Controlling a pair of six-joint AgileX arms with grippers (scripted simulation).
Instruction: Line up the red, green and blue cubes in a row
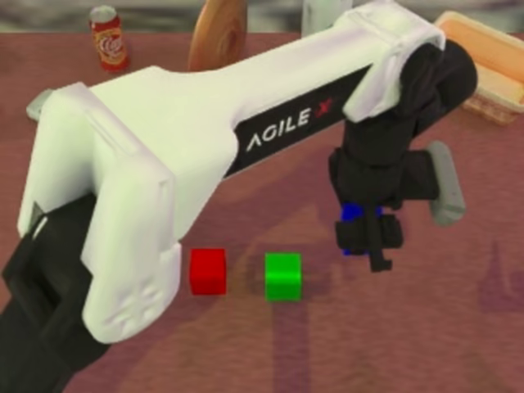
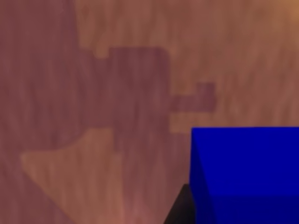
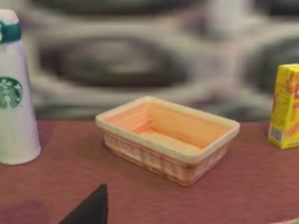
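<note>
The left gripper (image 1: 366, 239) reaches out over the table (image 1: 426, 327) and pinches the blue cube (image 1: 350, 213) between its dark fingers, the cube peeking out just behind them; the left wrist view shows the blue cube (image 2: 245, 172) close up above the tabletop. Beside this gripper, toward the table's left, sits the green cube (image 1: 282, 276), and beyond it, near yet apart, the red cube (image 1: 207, 271). The right arm's gripper is out of sight, its wrist camera facing a basket (image 3: 168, 140)

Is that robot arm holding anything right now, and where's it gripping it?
The left gripper has the blue cube between its fingers, apparently by opposite side faces.
</note>
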